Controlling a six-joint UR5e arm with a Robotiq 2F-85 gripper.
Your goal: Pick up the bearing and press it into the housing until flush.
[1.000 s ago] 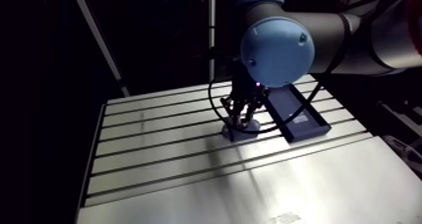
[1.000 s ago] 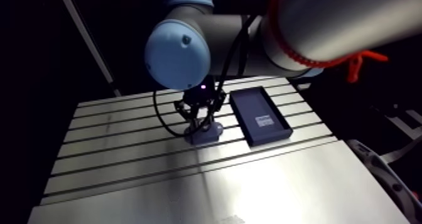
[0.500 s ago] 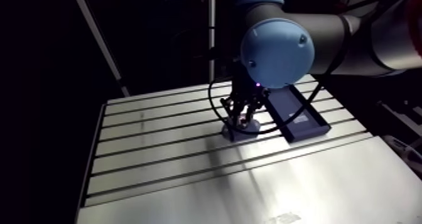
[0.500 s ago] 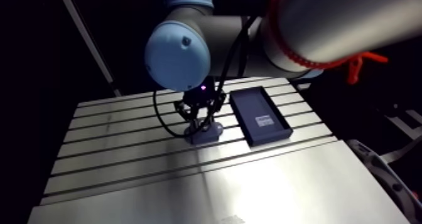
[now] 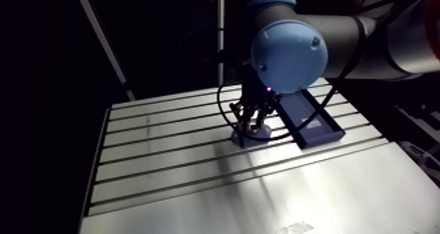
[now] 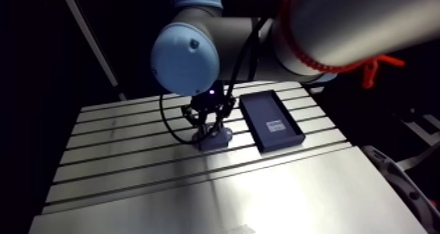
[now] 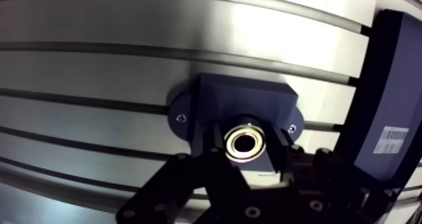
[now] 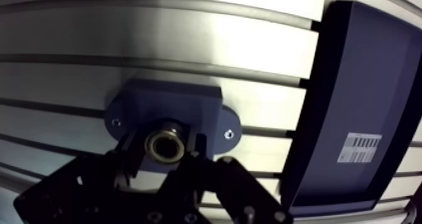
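Bearing (image 7: 243, 145) is clamped between my two fingers (image 8: 200, 152), which are drawn narrow against its outer ring, one on each side. It hangs right at the mouth of the bore in the raised middle of the dark blue housing (image 7: 242, 104). From the wrist view I cannot tell whether it has entered the bore or only rests on the rim. The housing lies flat on the slotted aluminium surface (image 7: 94, 76), with its flange ears (image 7: 181, 117) out to either side. Near it, but not touching, is a dark blue tray (image 8: 370, 63) with a barcode label (image 8: 360, 148).

I judge the step in hand to be the press itself. To do it well I should keep the ring square to the bore and push straight down its axis, slowly. If one edge goes in ahead of the other, the ring will cock and jam. My fingertips flank the ring, so they will probably meet the housing's top face before it is flush. I expect to have to let go and finish the push from above on the ring's face. I can see a screw in each flange ear fastening the housing down, so a sideways load should not slide it across the surface.
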